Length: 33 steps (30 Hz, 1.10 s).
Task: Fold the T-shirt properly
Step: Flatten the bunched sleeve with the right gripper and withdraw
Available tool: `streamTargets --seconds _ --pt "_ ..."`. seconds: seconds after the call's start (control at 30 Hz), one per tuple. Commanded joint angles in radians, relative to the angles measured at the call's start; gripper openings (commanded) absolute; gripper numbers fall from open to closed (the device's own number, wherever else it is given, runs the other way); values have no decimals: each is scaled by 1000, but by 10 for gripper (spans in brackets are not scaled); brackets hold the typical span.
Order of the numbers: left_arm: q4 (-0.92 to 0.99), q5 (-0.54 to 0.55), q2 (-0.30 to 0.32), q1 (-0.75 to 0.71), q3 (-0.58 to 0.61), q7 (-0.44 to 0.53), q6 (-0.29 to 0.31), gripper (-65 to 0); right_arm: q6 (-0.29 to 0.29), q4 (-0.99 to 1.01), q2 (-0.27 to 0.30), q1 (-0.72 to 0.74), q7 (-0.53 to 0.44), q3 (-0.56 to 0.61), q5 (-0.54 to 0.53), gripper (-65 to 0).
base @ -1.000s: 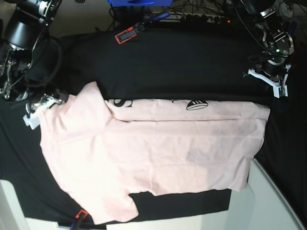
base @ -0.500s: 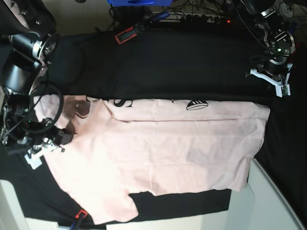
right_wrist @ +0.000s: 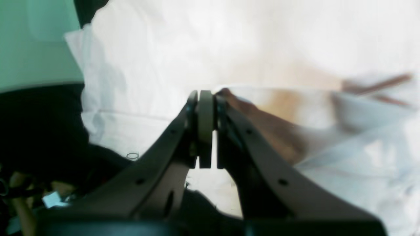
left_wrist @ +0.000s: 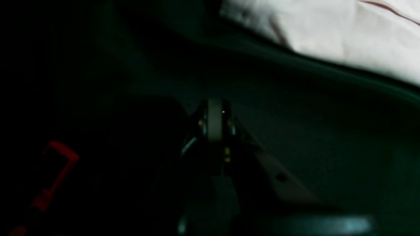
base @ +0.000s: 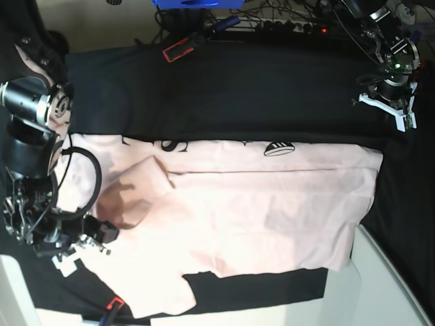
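Well, from my seat:
Shirt: T-shirt [base: 258, 210] lies flat across the black cloth [base: 258, 95], printed edge toward the far side.
Handling: I judge it light, limp and prone to bunching; best pinched at a hem or sleeve edge.
Fabric: pale pink cotton, softly creased.
Right gripper [right_wrist: 206, 126]: clenched above the shirt's sleeve end; I cannot tell whether fabric is caught.
Left gripper [base: 394, 112]: clenched, empty, parked off the shirt.

arms: I see black housings, looped black cables | right gripper [right_wrist: 206, 131]: dark screw-holed fingers, grey pads between | left gripper [base: 401, 115]: dark fingers
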<state>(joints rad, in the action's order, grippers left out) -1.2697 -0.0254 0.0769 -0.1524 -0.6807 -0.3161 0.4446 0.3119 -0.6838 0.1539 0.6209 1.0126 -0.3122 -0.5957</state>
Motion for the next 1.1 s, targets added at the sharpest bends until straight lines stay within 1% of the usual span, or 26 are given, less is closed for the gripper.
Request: streamTargets --seconds 0.0,0.1,0.13,0.23,0.33,0.43,0.5,0.63,0.8,1.07 --pt "-20 5 13 1 -1 22 0 -650 7 2 23 55 -45 12 -20 -650" --pt "-20 9 13 -14 -3 24 0 -650 7 51 32 81 -116 34 -20 -650" --pt "-20 9 13 -16 -3 24 0 -650 10 69 45 90 -133 32 -20 -650" --pt "-20 9 13 -22 -3 24 0 -650 13 115 52 112 -166 32 -22 -650" --pt "-20 9 13 -22 -3 24 0 -650 14 128 48 119 -203 31 -25 -650" --pt "-20 5 8 -20 -3 24 0 -650 22 126 45 121 -216 31 -25 -650" --pt "-20 3 7 -19 -3 24 0 -650 56 126 31 121 -229 31 -25 -650" --pt "-20 2 7 -19 -3 24 0 -650 74 128 22 130 -229 31 -25 -650" --pt "-20 2 7 -22 -3 22 0 -650 112 125 6 135 -228 32 -25 -650" --pt "-20 0 7 -23 -3 18 0 -650 114 123 3 133 -245 32 -25 -643"
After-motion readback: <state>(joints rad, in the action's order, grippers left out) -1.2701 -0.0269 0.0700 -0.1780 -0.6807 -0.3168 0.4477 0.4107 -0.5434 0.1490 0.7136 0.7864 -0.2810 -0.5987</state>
